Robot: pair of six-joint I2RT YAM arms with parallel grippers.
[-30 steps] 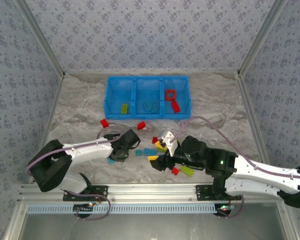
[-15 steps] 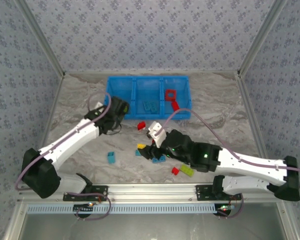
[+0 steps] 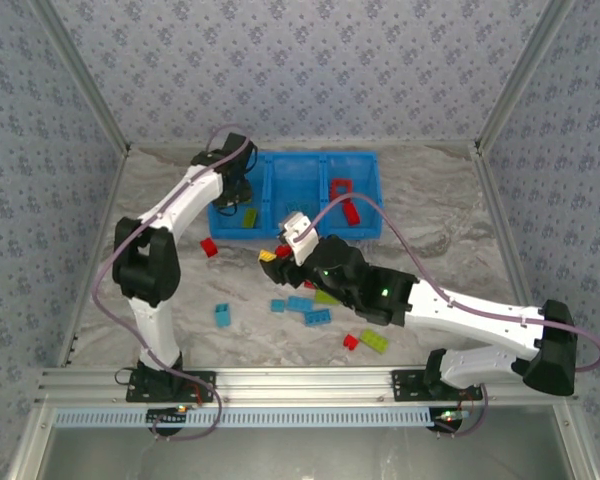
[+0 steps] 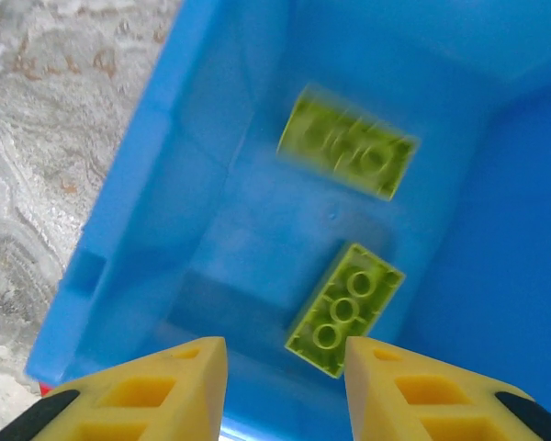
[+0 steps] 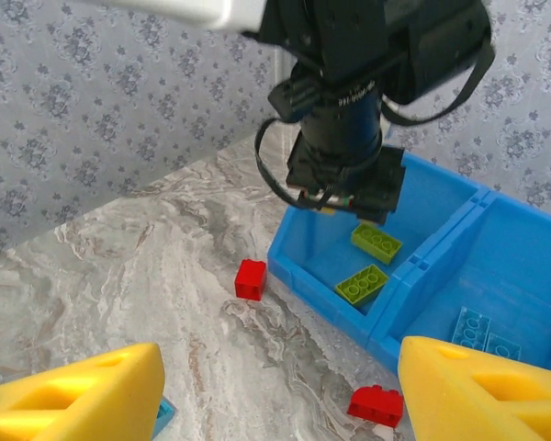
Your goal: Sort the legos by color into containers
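Left jaws moved over bin [image 3: 300,156]; red brick [image 3: 209,247] just outside wall.

Left arm [image 3: 180,205] at full reach, fingers [image 4: 156,386] slightly apart; right arm [image 3: 450,310] high, fingers [image 5: 83,395] wide, apparently empty.

One blue bin [image 3: 300,156], divided into three compartments. The left compartment holds two lime green bricks [image 4: 349,154], the middle one two light blue bricks [image 5: 471,326], and the right one two red pieces: one open frame [image 3: 340,187] and one plain red brick [image 3: 352,212]. Loose on the table [image 3: 430,230] I count three red loose bricks [image 3: 209,247], four light blue loose bricks [image 3: 223,315] and two lime green loose bricks [image 3: 373,341] (anything tucked under the right arm I can't make out). Two white robot arms [image 3: 450,305] stand at the near edge.
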